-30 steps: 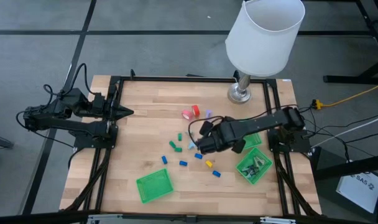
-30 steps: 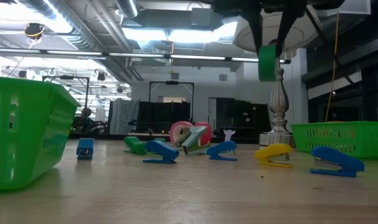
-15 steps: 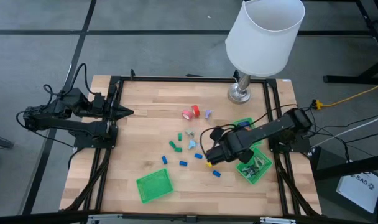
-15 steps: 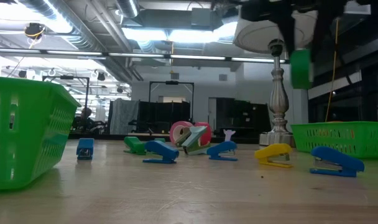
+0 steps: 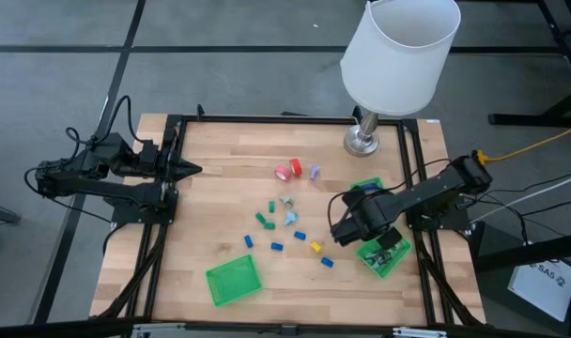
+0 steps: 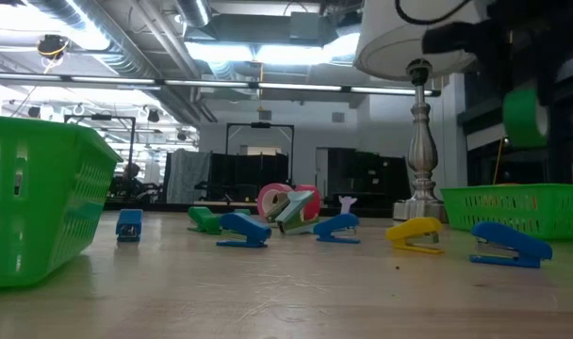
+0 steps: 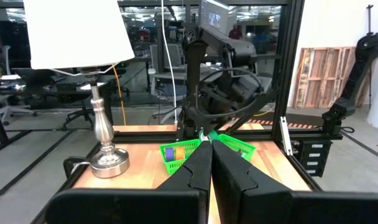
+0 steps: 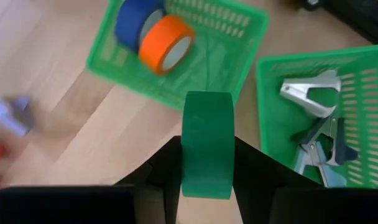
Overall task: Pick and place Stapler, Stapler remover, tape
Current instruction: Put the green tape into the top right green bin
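My right gripper (image 5: 347, 225) hangs above the table's right part, shut on a green tape roll (image 8: 206, 140); the low view shows the roll (image 6: 525, 115) high over the table. Below it a green basket (image 8: 235, 50) holds a blue and an orange roll (image 8: 167, 34). Beside that, another green basket (image 8: 363, 81) holds staple removers (image 8: 310, 99). Red and pink rolls (image 5: 290, 169) and small blue, yellow and green staplers (image 5: 287, 230) lie on the wood mid-table. My left gripper (image 5: 193, 170) waits shut at the left edge. My right gripper pinches the green tape roll by its two flat side faces (image 8: 188, 155) between the two fingers (image 8: 166, 167). The fingers come from above, slanting down. The roll stands on edge between them, its outer band toward the wrist camera, lifted clear of the table and baskets.
A third green basket (image 5: 234, 280) lies at the near left. A lamp with a white shade (image 5: 400, 52) stands on its metal base (image 5: 362, 143) at the far right. A purple staple remover (image 5: 315, 172) lies beside the red roll.
My right gripper has carried the green roll toward the table's right edge and a little down, from over the scattered staplers to over the right-hand baskets. Its wrist has rolled on the way. The roll has stayed in the hold, clear of the table.
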